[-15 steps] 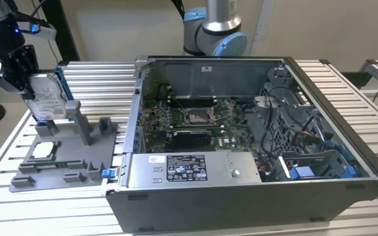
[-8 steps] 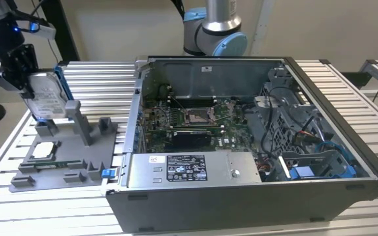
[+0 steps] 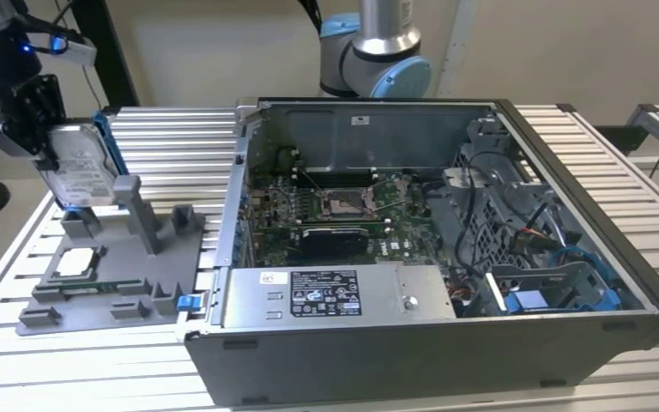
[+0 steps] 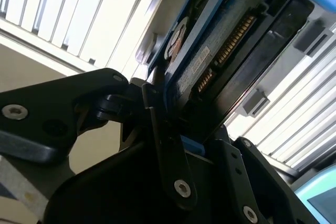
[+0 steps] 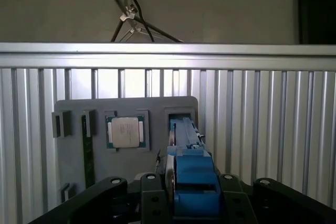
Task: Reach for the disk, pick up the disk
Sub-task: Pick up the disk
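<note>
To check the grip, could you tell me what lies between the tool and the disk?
A blue carrier bracket lies between them: in the second wrist view the tool has its fingers pressed against that bracket.

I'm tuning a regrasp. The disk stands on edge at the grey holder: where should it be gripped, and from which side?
Grip the disk across its two broad flat faces near the upper edge, coming down from above. It stands on edge, so those parallel faces are exposed and the thin edge points up. The pincer is shut on it that way, at the grey holder.
</note>
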`<state>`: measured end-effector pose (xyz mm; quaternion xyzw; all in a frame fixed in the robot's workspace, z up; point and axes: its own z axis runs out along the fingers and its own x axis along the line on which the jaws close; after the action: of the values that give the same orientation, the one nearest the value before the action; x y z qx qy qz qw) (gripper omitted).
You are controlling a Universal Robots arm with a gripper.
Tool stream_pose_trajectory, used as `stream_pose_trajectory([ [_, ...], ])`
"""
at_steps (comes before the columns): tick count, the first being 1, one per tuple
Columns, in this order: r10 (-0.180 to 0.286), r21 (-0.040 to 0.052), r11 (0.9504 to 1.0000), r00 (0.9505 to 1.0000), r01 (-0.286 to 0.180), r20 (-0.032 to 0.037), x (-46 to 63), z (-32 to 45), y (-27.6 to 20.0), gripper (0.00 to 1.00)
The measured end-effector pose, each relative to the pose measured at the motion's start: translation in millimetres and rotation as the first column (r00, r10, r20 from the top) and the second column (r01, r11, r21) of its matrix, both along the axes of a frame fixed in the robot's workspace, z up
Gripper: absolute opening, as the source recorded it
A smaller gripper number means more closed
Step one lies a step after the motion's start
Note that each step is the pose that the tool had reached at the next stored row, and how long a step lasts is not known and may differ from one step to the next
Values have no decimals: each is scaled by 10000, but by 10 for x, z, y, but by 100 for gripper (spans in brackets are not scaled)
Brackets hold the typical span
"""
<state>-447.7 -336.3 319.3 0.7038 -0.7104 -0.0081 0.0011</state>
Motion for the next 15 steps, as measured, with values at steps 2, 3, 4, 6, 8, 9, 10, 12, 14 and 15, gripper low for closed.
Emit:
stream_pose_trajectory([
  [2,1,-1,10000,10000,-1,-2,0,8,0,0],
  [3,1,-1,10000,10000,-1,-1,0,11,0,0],
  [4,3,0,10000,10000,-3,-1,1,13,-1,0],
  [6,3,0,10000,10000,-3,-1,1,19,-1,0],
  [8,3,0,10000,10000,-3,-1,1,25,-1,0],
  [9,3,0,10000,10000,-3,-1,1,27,-1,0],
  [10,2,0,10000,10000,-2,-1,1,30,-1,0],
  [12,2,-1,10000,10000,-2,-2,0,39,-1,0],
  [14,0,-1,10000,10000,0,-2,0,49,0,0],
  [15,0,-1,10000,10000,0,-2,0,54,0,0],
])
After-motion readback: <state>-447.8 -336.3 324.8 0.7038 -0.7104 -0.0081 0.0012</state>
